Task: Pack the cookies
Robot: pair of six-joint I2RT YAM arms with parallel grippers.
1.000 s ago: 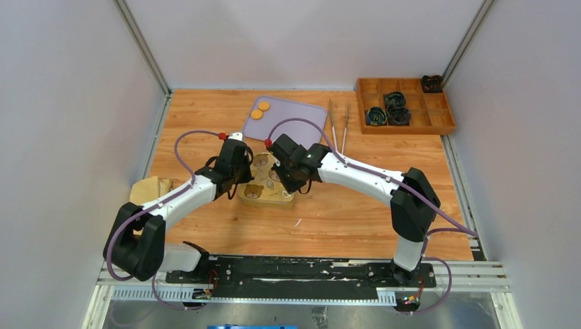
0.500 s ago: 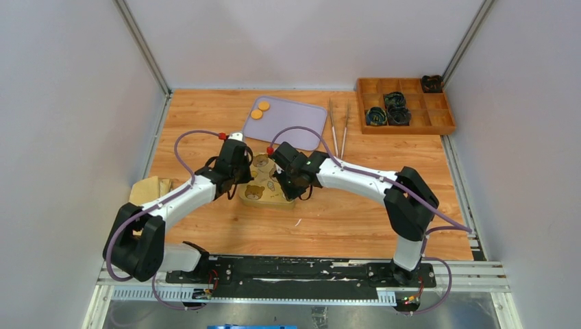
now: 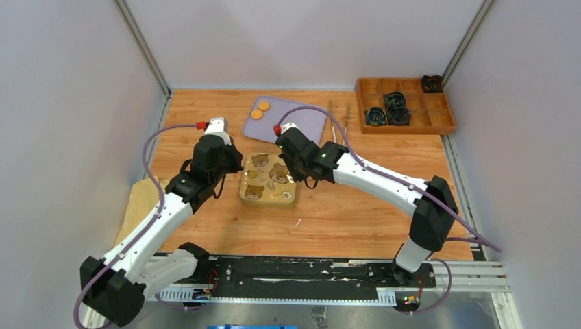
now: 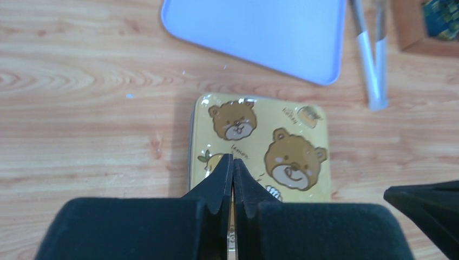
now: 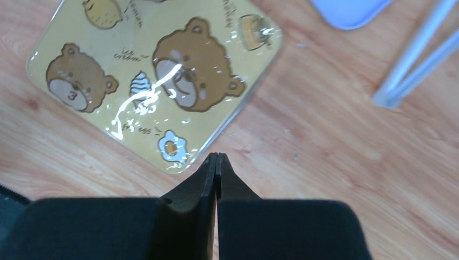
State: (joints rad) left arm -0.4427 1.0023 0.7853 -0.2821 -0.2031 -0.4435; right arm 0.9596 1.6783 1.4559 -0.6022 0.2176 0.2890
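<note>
Two orange-yellow cookies [image 3: 260, 110] lie on the far left corner of a lavender tray [image 3: 294, 120]. A yellow tin with bear pictures [image 3: 268, 179] lies closed in front of the tray, and shows in the left wrist view [image 4: 260, 141] and the right wrist view [image 5: 157, 76]. My left gripper [image 3: 236, 166] is shut and empty, its tips [image 4: 233, 160] over the tin's left edge. My right gripper [image 3: 305, 180] is shut and empty, its tips [image 5: 216, 157] just off the tin's right corner. No cookies show in the wrist views.
Metal tongs [image 3: 338, 127] lie right of the tray. A wooden compartment box [image 3: 442, 110] with dark items stands at the back right. A brown paper bag [image 3: 142, 193] lies at the left edge, under the left arm.
Both grippers have drawn away from the tin, both upward. The tin's lid now shows almost in full.
</note>
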